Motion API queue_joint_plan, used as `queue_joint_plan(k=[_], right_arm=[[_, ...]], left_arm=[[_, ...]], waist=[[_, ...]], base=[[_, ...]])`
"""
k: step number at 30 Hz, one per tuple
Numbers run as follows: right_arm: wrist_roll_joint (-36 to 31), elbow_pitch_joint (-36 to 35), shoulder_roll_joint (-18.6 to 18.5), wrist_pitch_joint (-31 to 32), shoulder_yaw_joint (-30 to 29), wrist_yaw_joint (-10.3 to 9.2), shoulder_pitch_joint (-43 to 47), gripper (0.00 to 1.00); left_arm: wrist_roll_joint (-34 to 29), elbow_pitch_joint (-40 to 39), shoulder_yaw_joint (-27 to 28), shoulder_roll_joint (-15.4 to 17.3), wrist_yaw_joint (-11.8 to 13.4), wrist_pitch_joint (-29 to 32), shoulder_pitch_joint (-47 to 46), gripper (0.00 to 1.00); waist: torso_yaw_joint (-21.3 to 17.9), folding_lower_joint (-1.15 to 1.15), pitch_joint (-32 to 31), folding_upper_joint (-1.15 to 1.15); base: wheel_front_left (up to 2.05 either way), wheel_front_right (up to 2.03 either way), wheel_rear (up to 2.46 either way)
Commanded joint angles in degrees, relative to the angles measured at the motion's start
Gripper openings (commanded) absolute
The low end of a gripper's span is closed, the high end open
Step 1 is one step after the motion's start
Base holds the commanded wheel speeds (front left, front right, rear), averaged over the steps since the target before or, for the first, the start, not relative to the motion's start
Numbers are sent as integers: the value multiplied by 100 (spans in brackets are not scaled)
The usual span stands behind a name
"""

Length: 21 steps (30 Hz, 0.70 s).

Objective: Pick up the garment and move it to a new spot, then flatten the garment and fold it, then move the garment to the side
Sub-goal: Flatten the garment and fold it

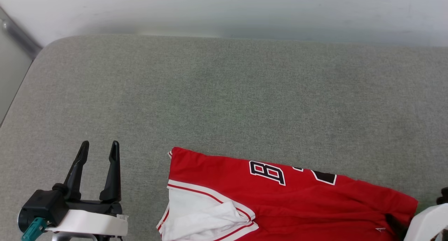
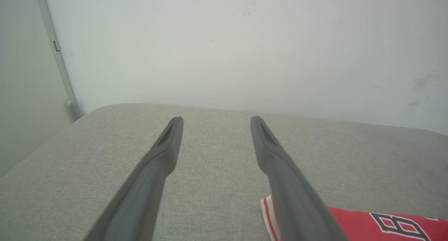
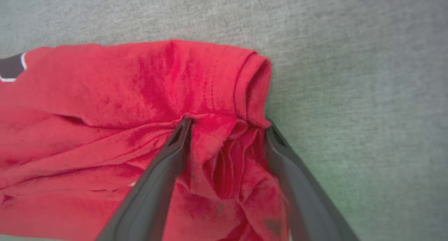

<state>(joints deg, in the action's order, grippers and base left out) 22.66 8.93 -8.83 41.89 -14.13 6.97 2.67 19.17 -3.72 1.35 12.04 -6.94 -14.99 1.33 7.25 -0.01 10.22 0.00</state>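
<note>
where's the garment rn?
The garment lies on the grey cushion, bottom centre-right of the head view, right of the open left gripper. The right gripper straddles a bunched fold at its right end.

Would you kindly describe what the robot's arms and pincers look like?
The left pincer has two long, dark, tapering fingers, slotted near the tips, on a black base with a teal part and a white wrist. The right pincer has matching fingers and a pale forearm.

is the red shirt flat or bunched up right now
Bunched: the garment has its white sleeve crumpled, and its red end lies in folds inside the open right gripper.
</note>
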Motion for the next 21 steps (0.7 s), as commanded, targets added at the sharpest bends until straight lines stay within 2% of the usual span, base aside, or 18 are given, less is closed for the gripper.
queue_joint_plan(k=[1,4,5,6,7,21], right_arm=[[202,331,465,149,496,93,100,100],[248,389,511,152,606,94,122,100],[202,406,490,159,635,94,132,62],[141,419,457,119,633,94,139,33],[113,426,425,83,602,93,131,0],[-144,306,-183,-483,-275,45,-225,0]], left_arm=[[-45,28,17,-28,-26,-26,-49,100],[-93,90,10,-37,-41,-26,-28,100],[-95,102,13,-42,-41,-26,-22,100],[-108,108,17,-42,-45,-26,-15,100],[-145,117,5,-19,-48,-26,-3,100],[-145,94,-138,81,-53,-26,106,100]], waist=[[7,1,-22,0],[7,1,-75,0],[4,1,-91,0],[0,1,-107,0],[-7,1,-121,0],[-173,1,-287,0]], base=[[0,0,0],[0,0,0],[0,0,0],[0,0,0],[0,0,0],[0,0,0]])
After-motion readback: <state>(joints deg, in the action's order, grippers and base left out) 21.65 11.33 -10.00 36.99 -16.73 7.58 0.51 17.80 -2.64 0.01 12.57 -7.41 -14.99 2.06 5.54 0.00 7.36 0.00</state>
